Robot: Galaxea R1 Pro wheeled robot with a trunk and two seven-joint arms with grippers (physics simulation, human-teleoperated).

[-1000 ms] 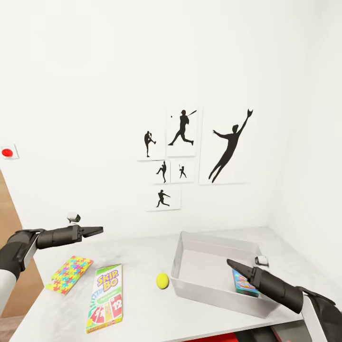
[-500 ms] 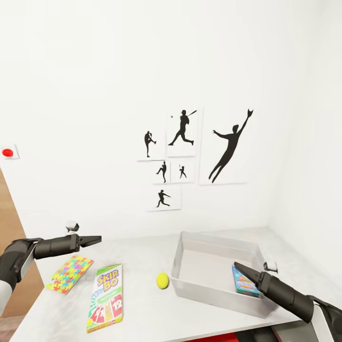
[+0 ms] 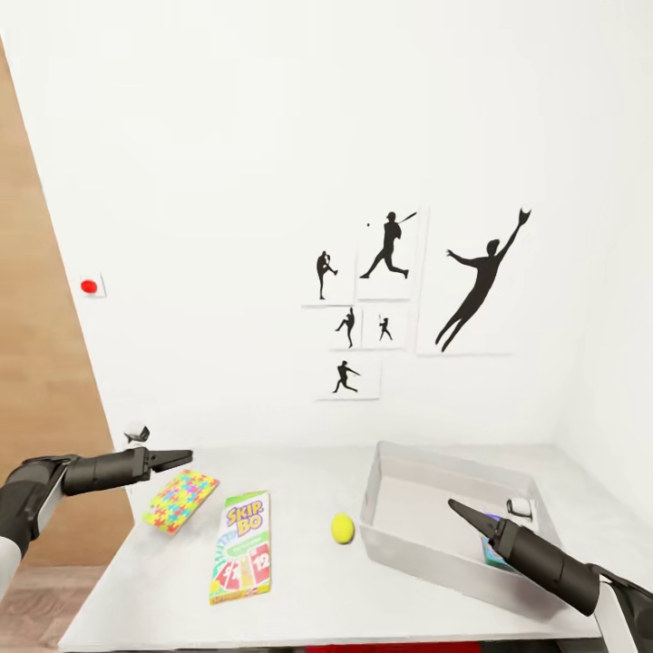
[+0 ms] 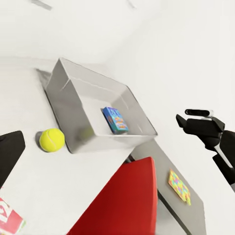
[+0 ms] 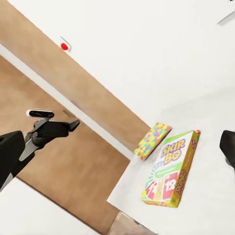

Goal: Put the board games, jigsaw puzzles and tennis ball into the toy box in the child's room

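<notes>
Toy box: the shallow light-grey rectangular bin (image 3: 426, 544) is set at the right end of the pale grey-white tabletop (image 3: 317, 589).
Inside the bin: the blue cartoon-printed flat box (image 4: 115, 119) is placed against its front wall.
Left of the bin: the small yellow-green ball (image 3: 342, 527), then the long green-yellow-red "Skip-Bo" box (image 3: 243, 546), then the multicoloured mosaic square box (image 3: 180, 500) near the left edge.

Kid's bedroom, home setting: baseball-player silhouette pictures (image 3: 399, 304) centre-right on the white wall, board game (image 3: 243, 546), jigsaw puzzle (image 3: 180, 501) and toy box (image 3: 426, 526) on the table (image 3: 308, 589) lower frame.
</notes>
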